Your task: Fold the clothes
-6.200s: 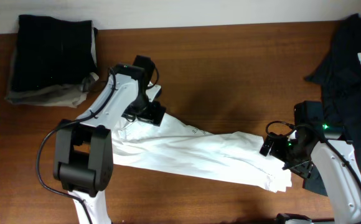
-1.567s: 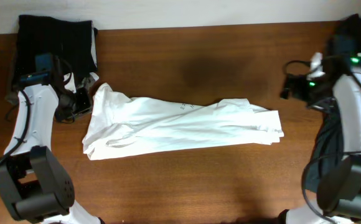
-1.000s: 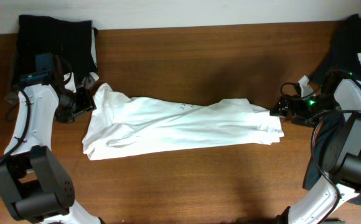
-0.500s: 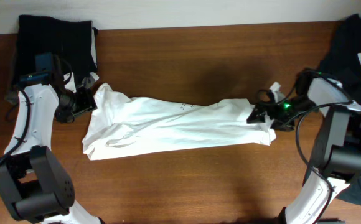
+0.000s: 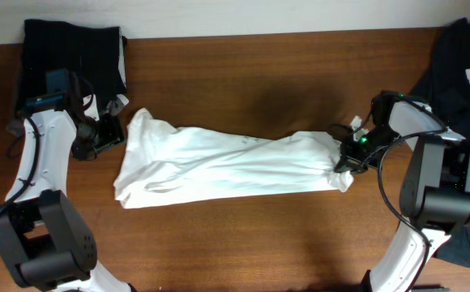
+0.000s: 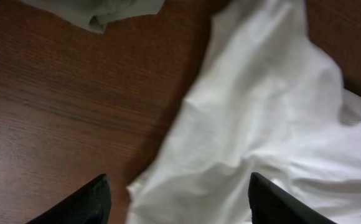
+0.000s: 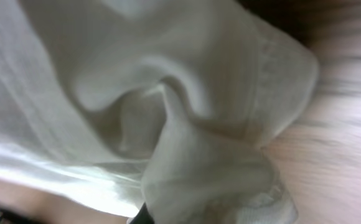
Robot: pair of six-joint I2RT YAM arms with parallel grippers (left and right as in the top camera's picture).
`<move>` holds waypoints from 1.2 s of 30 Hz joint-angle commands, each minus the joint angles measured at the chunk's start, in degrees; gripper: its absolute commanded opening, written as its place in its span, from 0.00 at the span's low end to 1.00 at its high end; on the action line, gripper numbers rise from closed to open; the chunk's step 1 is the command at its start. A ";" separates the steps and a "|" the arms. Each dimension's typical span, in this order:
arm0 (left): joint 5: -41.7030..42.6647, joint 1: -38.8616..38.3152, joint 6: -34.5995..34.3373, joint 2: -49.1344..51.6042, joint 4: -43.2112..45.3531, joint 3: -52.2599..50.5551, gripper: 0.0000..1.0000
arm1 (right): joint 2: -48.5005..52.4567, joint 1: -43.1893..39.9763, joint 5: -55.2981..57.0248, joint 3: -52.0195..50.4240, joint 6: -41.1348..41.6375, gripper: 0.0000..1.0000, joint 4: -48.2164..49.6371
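Dark brown wood table [image 5: 251, 243], with a pale wall strip [image 5: 219, 16] along the back.

Right gripper [image 5: 348, 156] down at the right end of the white T-shirt [image 5: 227, 162], nose buried in bunched cloth. Nothing in the wrist view but folds and a stitched hem, but the jaws are clamped shut. Probably nipping the fabric, judging by the end gathered to a point just there.

Left gripper [image 6: 179, 202] spread wide and empty, hovering just beside the shirt's left end, with dark fingertips [image 6: 87, 202] either side of the cloth edge over bare wood.

Shirt lying as a long crumpled band across the middle of the table, left end fanned out, right end puckered.

Changed within the last half second: right end drawn in tighter and narrower, left end slid a touch rightward, away from the left gripper. Against a second and a half back: right arm no longer raised near the black T-shirt [image 5: 462, 73], now lowered onto the white cloth. Left arm unmoved over that span.

Reads as the start of a pick-up at the right end, perhaps for carrying it across to the left. Shirt already folded lengthwise.

Folded black and grey garments [image 5: 69, 73] at the far left corner, well apart from the right-hand work.
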 commanded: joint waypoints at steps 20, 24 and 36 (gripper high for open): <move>0.04 -0.22 0.35 -0.57 -0.07 -0.33 0.70 | -9.22 27.89 10.19 3.78 17.92 0.04 4.15; 0.04 -0.22 0.35 -0.57 -0.07 -0.33 0.70 | -9.27 31.95 7.63 8.94 18.03 0.04 2.62; 0.04 -0.22 0.35 -0.57 -0.07 -0.33 0.71 | -8.92 43.95 5.73 10.97 19.76 0.08 5.09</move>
